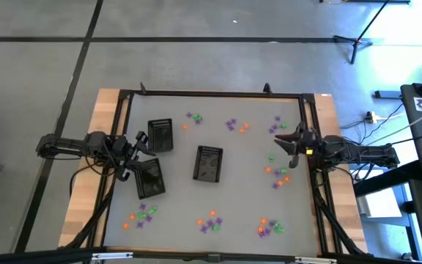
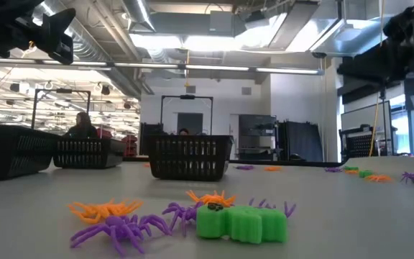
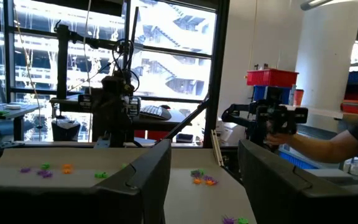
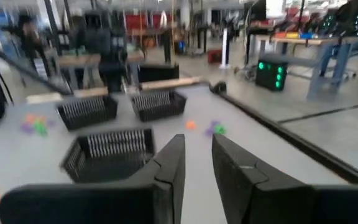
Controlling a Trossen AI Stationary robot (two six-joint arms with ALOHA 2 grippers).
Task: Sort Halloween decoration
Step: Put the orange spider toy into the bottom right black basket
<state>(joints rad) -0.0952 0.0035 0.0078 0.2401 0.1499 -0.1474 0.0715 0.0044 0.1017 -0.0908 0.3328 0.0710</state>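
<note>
1. High view: grey table [image 1: 218,198] with three black trays [image 1: 209,163], two on the left side, one in the middle. Halloween decoration [image 1: 209,222] scattered in small orange, purple and green clusters along the near edge, far edge and right side. Left gripper [image 1: 139,144] sits between the two left trays, right gripper [image 1: 290,142] near the right-side trinkets.
2. Low view: purple and orange spiders and a green piece [image 2: 241,222] lie on the table up front; trays behind, more trinkets far right.
3. Left wrist view: left fingers [image 3: 148,180] part open, nothing between them; trinkets on the table beyond.
4. Right wrist view: right fingers [image 4: 169,171] with a narrow gap, nothing held; three trays ahead, trinkets scattered around them.
</note>
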